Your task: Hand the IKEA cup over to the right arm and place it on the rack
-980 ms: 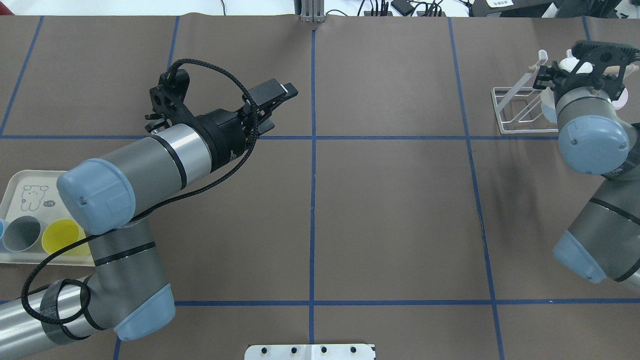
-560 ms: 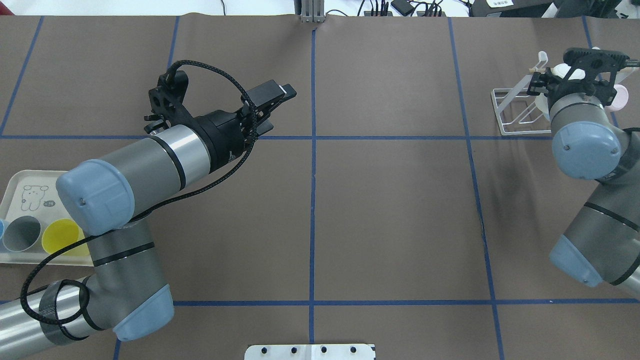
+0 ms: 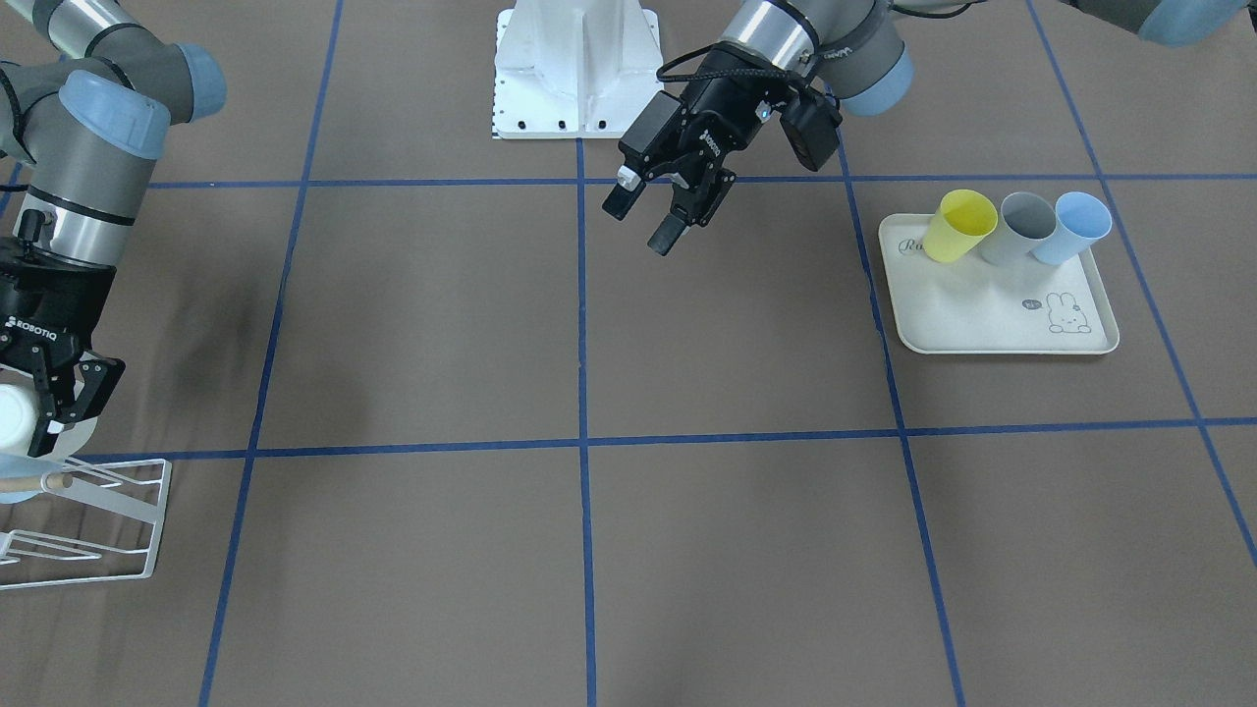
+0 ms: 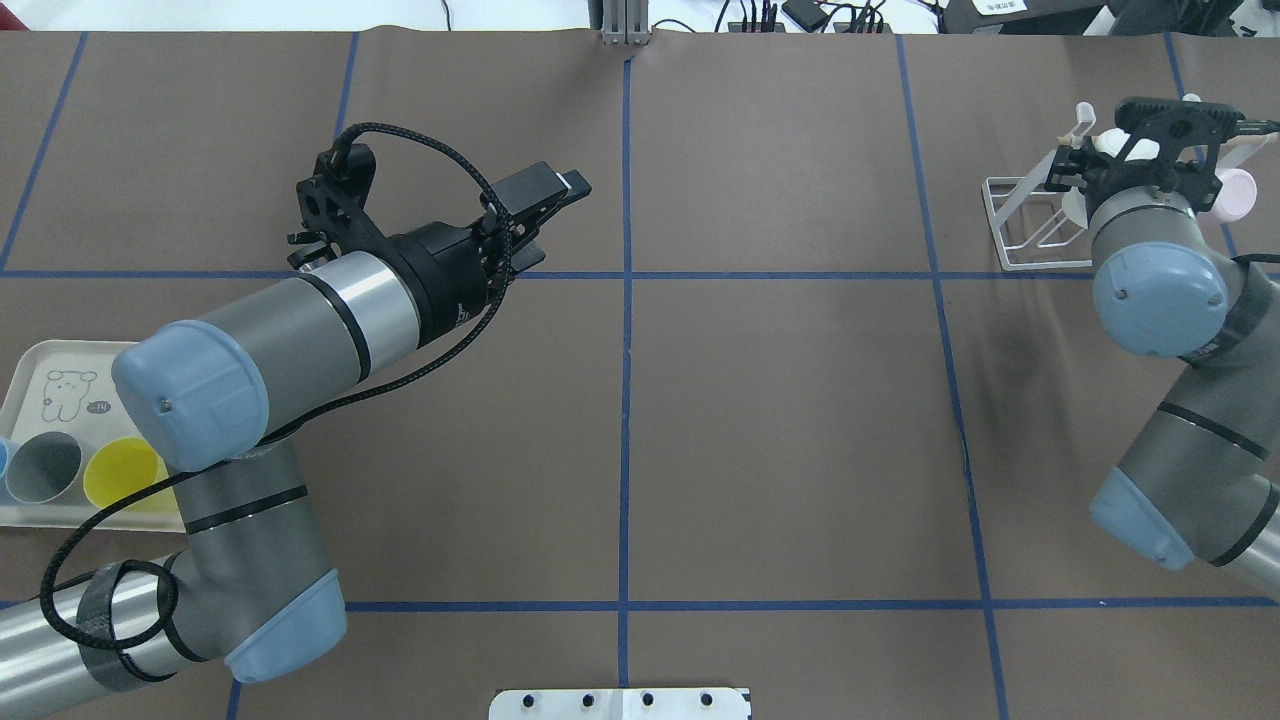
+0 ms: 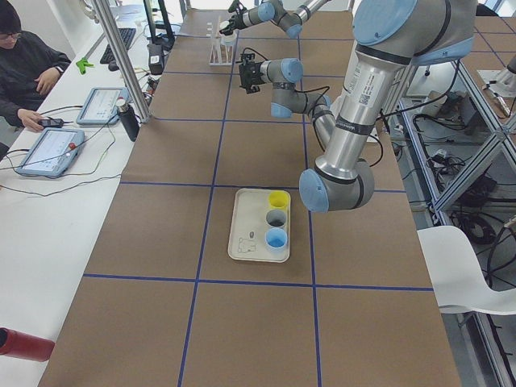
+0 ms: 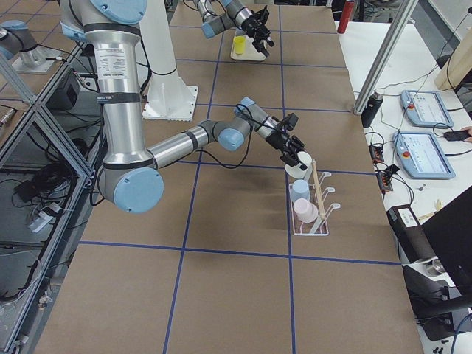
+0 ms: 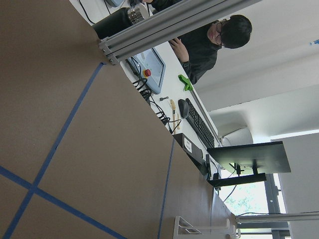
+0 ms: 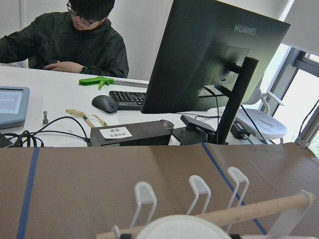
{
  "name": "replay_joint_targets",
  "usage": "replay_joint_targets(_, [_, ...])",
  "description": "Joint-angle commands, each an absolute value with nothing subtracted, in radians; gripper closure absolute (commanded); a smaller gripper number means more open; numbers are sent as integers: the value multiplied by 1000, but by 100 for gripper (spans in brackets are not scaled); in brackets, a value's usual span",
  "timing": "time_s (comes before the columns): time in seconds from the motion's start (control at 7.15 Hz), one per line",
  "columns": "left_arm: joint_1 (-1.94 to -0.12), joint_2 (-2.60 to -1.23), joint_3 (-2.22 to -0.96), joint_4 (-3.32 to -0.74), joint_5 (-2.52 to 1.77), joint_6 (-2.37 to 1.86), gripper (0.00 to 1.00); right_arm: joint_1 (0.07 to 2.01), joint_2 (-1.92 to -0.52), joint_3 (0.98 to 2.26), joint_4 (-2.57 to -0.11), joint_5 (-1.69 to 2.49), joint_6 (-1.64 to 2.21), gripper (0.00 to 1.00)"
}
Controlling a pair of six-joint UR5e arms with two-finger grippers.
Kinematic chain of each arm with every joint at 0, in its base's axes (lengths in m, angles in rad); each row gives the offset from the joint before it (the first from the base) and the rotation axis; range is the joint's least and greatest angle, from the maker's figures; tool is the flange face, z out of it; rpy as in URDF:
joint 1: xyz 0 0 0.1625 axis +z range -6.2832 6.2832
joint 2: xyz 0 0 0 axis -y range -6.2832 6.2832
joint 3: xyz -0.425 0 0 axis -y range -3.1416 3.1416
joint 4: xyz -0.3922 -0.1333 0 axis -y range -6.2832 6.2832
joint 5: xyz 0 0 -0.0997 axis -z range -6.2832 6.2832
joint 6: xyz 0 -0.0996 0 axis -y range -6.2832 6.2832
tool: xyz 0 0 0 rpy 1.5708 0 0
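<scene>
The IKEA cup is white and sits in my right gripper, which is shut on its wall just above the rack. From the right side, the cup hangs at the far end of the rack, beside the wooden peg. The right wrist view shows the cup's rim below the peg. From overhead, the right arm hides most of the cup. My left gripper hovers open and empty over the table's middle.
A pale blue cup and a pink cup rest on the rack. A cream tray holds yellow, grey and blue cups. A person sits at the desk beyond the table's far edge.
The right arm has shifted only slightly to the overhead view's left, carrying the white cup along above the rack. The left arm has barely moved, and its gripper is still open.
</scene>
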State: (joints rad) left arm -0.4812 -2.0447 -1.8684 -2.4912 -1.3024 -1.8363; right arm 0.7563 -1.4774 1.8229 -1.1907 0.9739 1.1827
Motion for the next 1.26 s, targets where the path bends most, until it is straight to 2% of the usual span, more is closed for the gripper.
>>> replay_joint_targets(0.0, [-480, -2045, -1868, -2491, -1302, -1838, 0, 755, -1479, 1818, -1189, 976, 1183, 100])
replay_joint_targets(0.84, [-479, -2045, -1868, -2491, -1302, -1839, 0, 746, -1480, 1798, -1190, 983, 1184, 100])
replay_joint_targets(0.98, [-479, -2045, -1868, -2491, -1302, -1841, 0, 746, -1480, 1798, -1190, 985, 1187, 61])
replay_joint_targets(1.12, [-479, -2045, -1870, -2491, -1302, -1841, 0, 741, -1482, 1795, -1189, 983, 1189, 1])
